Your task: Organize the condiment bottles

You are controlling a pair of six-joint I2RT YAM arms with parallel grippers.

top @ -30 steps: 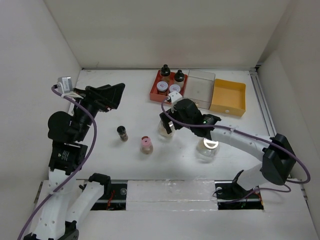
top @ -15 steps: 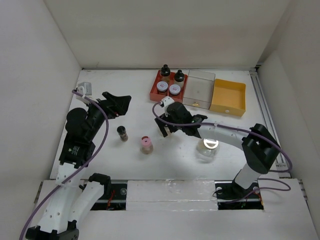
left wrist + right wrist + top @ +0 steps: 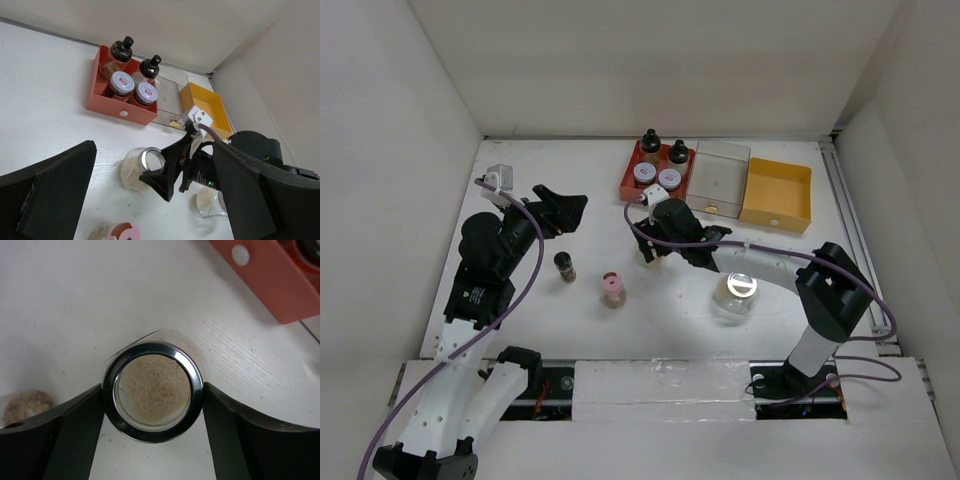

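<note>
My right gripper [image 3: 653, 243] is shut on a clear glass jar [image 3: 152, 391] with a chrome rim and pale powder inside; both fingers press the rim's sides. The jar also shows in the left wrist view [image 3: 142, 167]. A second glass jar [image 3: 738, 295] stands to its right. The pink-capped bottle [image 3: 612, 289] and the dark slim shaker [image 3: 564, 265] stand at mid-table. Two black-capped bottles [image 3: 649, 140] and two grey-lidded jars [image 3: 644, 173] sit in the red tray [image 3: 628, 187]. My left gripper [image 3: 560, 208] is open and empty, above and left of the shaker.
A clear tray [image 3: 720, 178] and an orange tray [image 3: 777, 195] stand right of the red tray at the back. White walls close in the table on the left, back and right. The red tray's corner [image 3: 270, 280] lies close to the held jar.
My right gripper has moved down and closed on the glass jar. My left arm has swung toward the table's middle, gripper still open.
</note>
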